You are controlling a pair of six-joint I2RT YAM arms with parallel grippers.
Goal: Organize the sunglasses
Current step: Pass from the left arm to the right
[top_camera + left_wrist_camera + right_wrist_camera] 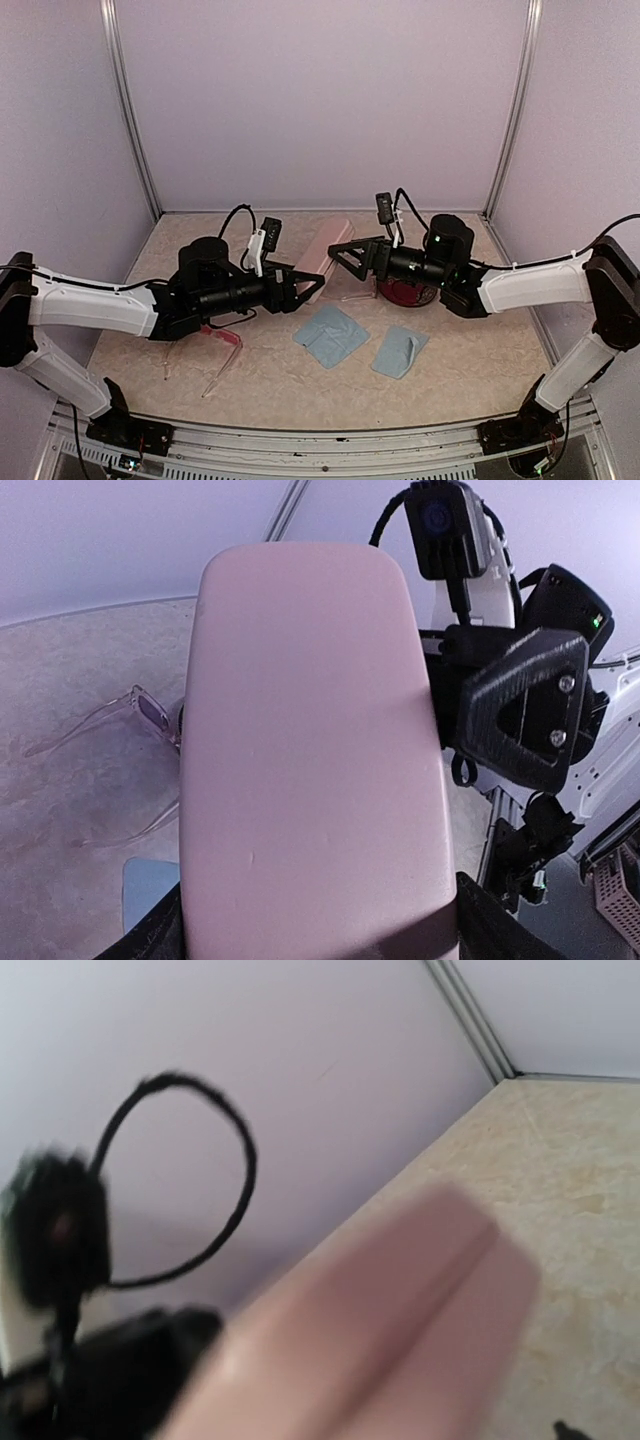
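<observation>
A translucent red-pink pair of sunglasses (222,338) lies on the table under my left arm, its arms pointing toward the near edge. The pale clear pair (135,705) lies open on the table beside the pink case, and shows faintly in the top view (355,294). My left gripper (303,285) is shut on one end of the oblong pink case (310,740), which it holds off the table. My right gripper (340,268) stands open around the case's far end, which is between its fingers (520,710). The right wrist view is blurred, with the case (400,1320) close in front.
Two light-blue cloths (330,335) (400,352) lie on the table in front of the grippers. A dark red object (405,293) sits under my right wrist. Walls enclose the table on the left, back and right.
</observation>
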